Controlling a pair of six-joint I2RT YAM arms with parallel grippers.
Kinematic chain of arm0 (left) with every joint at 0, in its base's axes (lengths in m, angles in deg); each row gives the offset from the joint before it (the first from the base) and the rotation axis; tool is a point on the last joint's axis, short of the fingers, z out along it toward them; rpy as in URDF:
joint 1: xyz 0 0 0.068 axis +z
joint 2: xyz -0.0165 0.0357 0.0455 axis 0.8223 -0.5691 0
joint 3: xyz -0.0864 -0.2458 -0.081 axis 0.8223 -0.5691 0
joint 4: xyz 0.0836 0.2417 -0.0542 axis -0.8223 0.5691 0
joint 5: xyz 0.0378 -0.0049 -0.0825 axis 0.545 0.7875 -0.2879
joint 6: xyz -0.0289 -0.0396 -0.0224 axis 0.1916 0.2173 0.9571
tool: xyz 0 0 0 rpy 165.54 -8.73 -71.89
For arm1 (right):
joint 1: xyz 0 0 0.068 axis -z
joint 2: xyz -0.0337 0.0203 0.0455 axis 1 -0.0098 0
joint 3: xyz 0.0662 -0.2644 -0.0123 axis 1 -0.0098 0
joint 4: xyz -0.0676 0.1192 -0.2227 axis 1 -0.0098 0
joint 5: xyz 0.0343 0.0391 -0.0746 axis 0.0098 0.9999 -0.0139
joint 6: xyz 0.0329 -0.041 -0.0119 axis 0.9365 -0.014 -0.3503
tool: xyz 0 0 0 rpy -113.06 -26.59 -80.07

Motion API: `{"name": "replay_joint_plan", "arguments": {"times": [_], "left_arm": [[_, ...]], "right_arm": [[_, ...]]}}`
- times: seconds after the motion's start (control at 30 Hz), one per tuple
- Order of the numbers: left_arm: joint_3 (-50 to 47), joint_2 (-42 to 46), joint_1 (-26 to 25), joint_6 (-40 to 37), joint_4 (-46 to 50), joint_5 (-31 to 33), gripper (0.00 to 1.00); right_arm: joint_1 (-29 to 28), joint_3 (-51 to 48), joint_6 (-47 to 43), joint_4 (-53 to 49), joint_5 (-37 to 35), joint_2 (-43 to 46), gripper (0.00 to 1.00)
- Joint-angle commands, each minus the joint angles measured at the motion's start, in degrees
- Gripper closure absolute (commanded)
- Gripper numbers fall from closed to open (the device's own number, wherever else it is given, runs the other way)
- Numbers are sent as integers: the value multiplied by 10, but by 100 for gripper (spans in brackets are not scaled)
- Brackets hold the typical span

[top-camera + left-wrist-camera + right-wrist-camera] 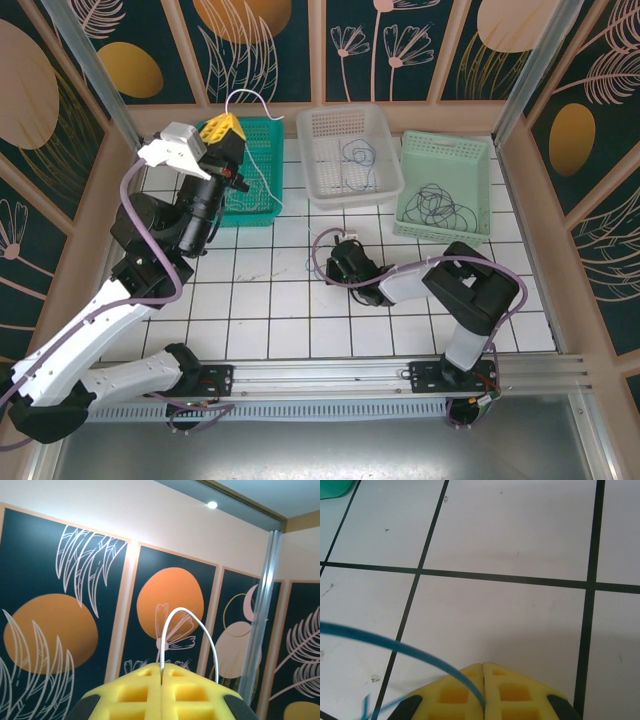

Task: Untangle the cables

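The left fingers (135, 692) are blocks of yellow foam moulded in a waffle of square pockets, pressed together along a narrow seam. They pinch a white cable (192, 611), a thin, smooth wire that rises from the seam, curves over in a tall arch and drops behind the right-hand pad.

The right fingers (517, 692) have the same pocketed yellow foam and are also closed. They nip a blue cable (395, 644), which sweeps in from the left as a thin, glossy curve and ends in the seam. Under them lies the counter (520, 530), matte white squares divided by thin black lines, with a few small scuffs.

From above, the white cable trails from the raised fingers down into a teal basket (262, 212) of perforated plastic. Beside it, a white lattice basket (355, 200) holds a thin dark cable (355, 158). A pale green basket (405, 180) holds loose coils of black cables (440, 205).

The left arm (150, 260) climbs from its base and bends at the elbow, its wrist tipped up towards the painted back wall above the teal basket. The right arm (470, 290) is folded sharply, its forearm stretched low and leftward, the wrist close to the counter in front of the white basket.
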Motion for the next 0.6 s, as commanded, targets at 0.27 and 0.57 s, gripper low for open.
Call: {"name": "replay_joint_plan", "arguments": {"times": [0.27, 0.57], "left_arm": [[104, -63, 6, -132, 12, 53, 95], [112, -64, 16, -188, -11, 100, 96]], "right_arm": [[-1, -60, 1, -109, 20, -6, 100], [4, -74, 10, -113, 13, 1, 100]]}}
